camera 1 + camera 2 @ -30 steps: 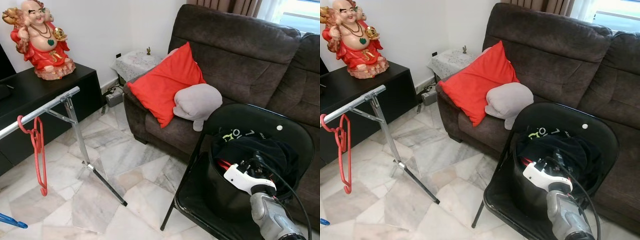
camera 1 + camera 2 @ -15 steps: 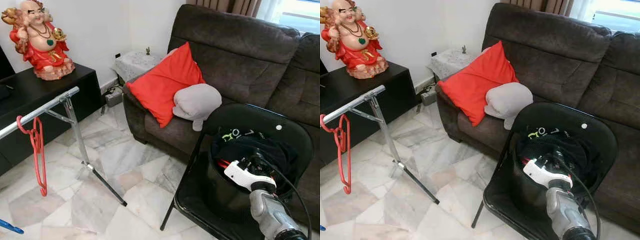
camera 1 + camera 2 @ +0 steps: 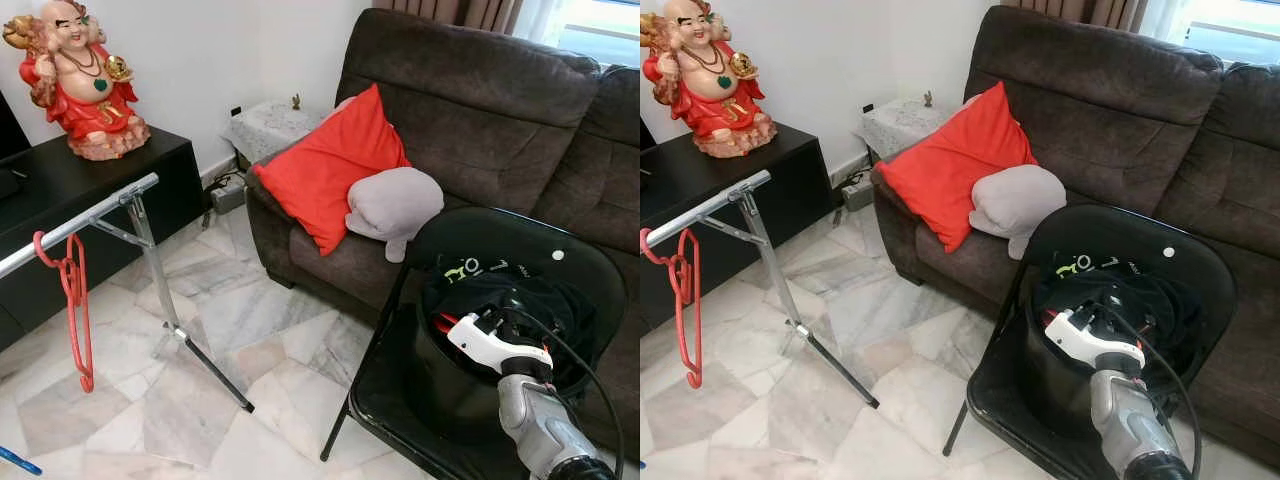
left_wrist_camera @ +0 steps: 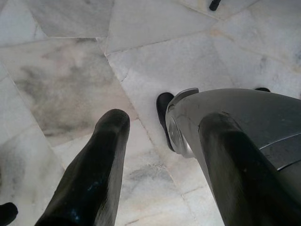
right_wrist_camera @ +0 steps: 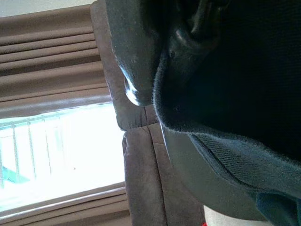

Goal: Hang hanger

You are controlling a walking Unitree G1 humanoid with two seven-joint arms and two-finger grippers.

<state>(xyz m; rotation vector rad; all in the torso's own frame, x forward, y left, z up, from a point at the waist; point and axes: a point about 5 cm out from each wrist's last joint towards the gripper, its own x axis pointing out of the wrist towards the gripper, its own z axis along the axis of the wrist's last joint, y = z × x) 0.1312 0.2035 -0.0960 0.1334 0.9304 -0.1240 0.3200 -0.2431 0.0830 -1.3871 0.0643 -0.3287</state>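
reaching into dark clothes on chair – right tool, grip hidden

Black folding chair with dark garment; metal rail bearing red hanger

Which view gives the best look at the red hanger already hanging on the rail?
The left eye view: the red hanger shows whole there, hooked over the metal rail and hanging clear of the floor. The right eye view has it too, but right at the picture's edge. The left wrist view looks at the marble floor, the right wrist view at dark cloth.
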